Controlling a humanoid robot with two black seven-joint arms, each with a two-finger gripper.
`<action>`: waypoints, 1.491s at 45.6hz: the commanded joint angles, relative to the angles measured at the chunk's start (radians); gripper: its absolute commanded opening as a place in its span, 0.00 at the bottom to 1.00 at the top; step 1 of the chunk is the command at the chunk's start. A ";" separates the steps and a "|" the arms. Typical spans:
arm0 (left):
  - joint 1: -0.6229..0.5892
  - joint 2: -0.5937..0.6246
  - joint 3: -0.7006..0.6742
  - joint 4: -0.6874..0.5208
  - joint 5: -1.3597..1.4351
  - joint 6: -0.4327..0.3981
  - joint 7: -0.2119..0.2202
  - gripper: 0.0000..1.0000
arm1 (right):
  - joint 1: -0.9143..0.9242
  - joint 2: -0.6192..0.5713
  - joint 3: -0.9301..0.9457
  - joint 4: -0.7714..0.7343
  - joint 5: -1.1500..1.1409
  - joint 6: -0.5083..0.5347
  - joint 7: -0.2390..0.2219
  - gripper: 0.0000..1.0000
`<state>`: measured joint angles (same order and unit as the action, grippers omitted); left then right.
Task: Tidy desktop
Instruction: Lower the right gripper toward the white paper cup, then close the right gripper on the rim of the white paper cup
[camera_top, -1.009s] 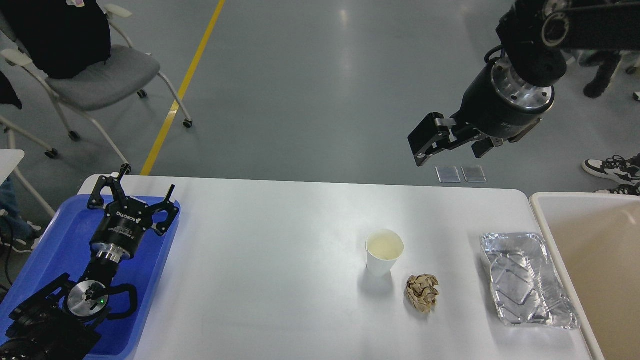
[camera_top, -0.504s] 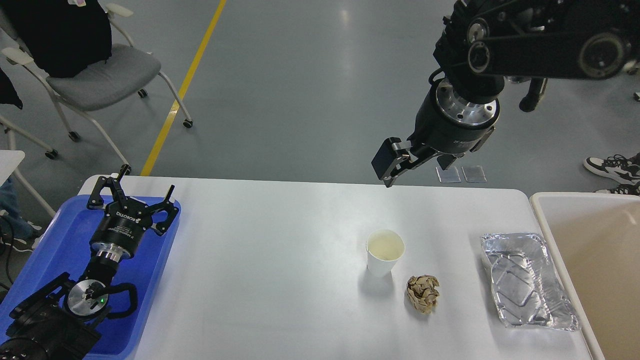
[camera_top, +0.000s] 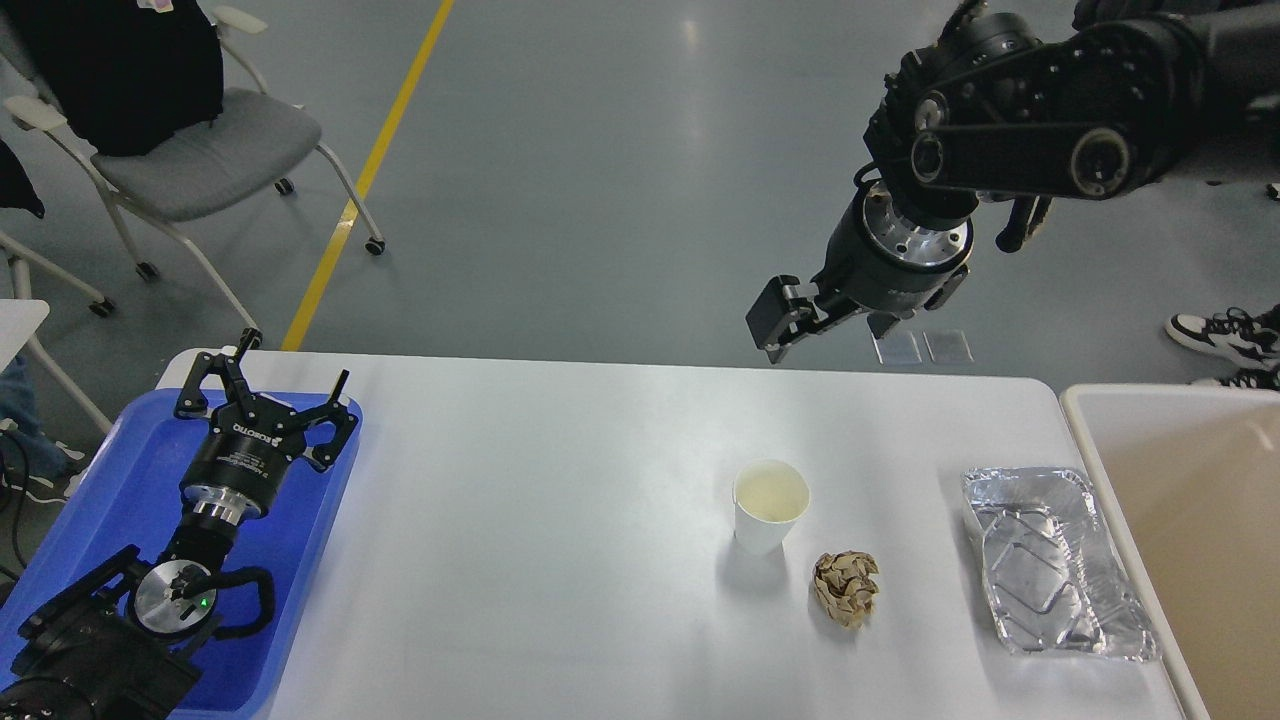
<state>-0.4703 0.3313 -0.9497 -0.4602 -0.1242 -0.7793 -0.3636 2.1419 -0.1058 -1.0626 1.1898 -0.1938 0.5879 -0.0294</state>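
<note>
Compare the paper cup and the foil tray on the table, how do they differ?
The paper cup is white, round and stands upright; the foil tray is silver, rectangular, shallow and crinkled. The cup sits mid-table; the tray lies near the right edge beside the beige bin. Both rest on the desktop, untouched.

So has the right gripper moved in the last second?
Yes. The right gripper has swung left, from above the foil tray to roughly above the paper cup, beyond the desktop's far edge. Most of that shift came early.

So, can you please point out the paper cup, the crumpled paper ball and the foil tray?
paper cup (camera_top: 768, 515): head view, on its white side wall.
crumpled paper ball (camera_top: 846, 588): head view, on its middle.
foil tray (camera_top: 1052, 563): head view, on its embossed bottom.
</note>
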 joint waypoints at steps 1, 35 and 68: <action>0.001 0.000 -0.001 0.000 0.000 0.000 0.000 0.99 | -0.128 0.029 -0.011 -0.025 -0.003 -0.091 -0.001 1.00; -0.001 0.000 0.000 0.000 0.000 0.000 0.000 0.99 | -0.467 0.080 -0.004 -0.150 -0.026 -0.318 -0.001 1.00; -0.001 0.000 0.000 0.000 0.000 0.000 0.000 0.99 | -0.649 0.103 0.000 -0.260 -0.030 -0.407 -0.001 0.97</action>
<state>-0.4709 0.3313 -0.9495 -0.4602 -0.1242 -0.7793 -0.3636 1.5416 -0.0126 -1.0631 0.9552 -0.2231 0.2076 -0.0305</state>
